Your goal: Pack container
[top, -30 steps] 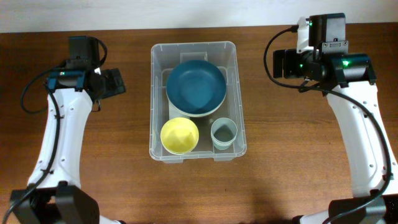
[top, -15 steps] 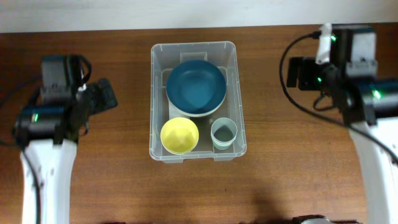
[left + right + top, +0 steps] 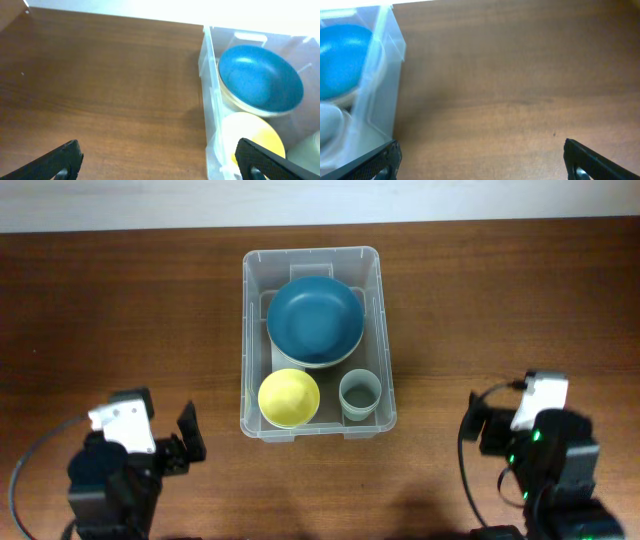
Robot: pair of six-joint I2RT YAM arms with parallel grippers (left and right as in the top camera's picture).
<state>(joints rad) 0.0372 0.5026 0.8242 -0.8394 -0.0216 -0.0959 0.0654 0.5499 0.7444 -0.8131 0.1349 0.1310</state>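
Note:
The clear plastic container (image 3: 312,260) stands at the table's middle. Inside it a blue bowl (image 3: 314,319) rests on a pale bowl at the far end, with a yellow bowl (image 3: 288,397) and a grey-green cup (image 3: 360,394) at the near end. My left gripper (image 3: 157,162) is open and empty over bare wood left of the container (image 3: 210,100); the blue bowl (image 3: 260,77) and yellow bowl (image 3: 252,137) show in its view. My right gripper (image 3: 482,162) is open and empty over bare wood right of the container (image 3: 375,80). In the overhead view both arms sit at the near edge.
The brown wooden table (image 3: 500,300) carries nothing else. A pale wall strip runs along its far edge.
Both arms have drawn back from beside the container's far end to the near edge of the table, left and right. The container and its contents have not moved.

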